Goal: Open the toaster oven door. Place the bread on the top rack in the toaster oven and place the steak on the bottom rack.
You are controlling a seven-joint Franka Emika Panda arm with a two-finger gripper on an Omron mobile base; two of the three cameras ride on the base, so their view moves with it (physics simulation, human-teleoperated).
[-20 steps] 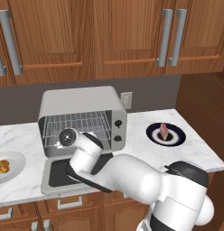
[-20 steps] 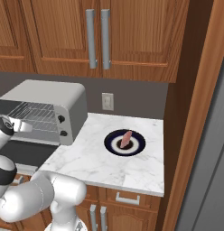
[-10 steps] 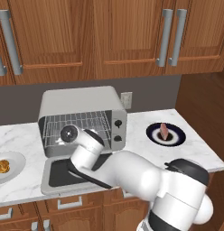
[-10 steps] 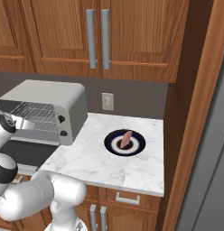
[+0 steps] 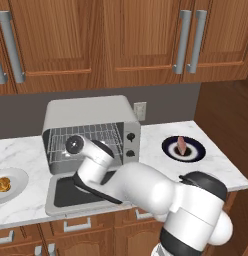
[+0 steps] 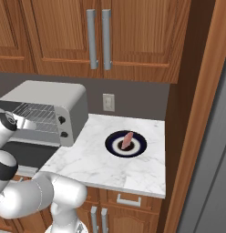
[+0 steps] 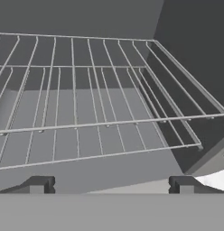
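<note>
The oven [image 5: 91, 131] stands on the surface [image 5: 211, 165], its door [image 5: 78, 192] folded down flat. The hand [image 7: 111, 184] is spread and empty at the oven mouth, facing the racks [image 7: 86, 94]. The steak [image 5: 182, 145] lies on a dark plate [image 5: 168, 150] at right; the bread [image 5: 2, 185], seemingly on a pale plate [image 5: 16, 176], at left.

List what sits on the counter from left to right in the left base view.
White plate with the bread → toaster oven with its door folded down → dark plate with the steak.
</note>
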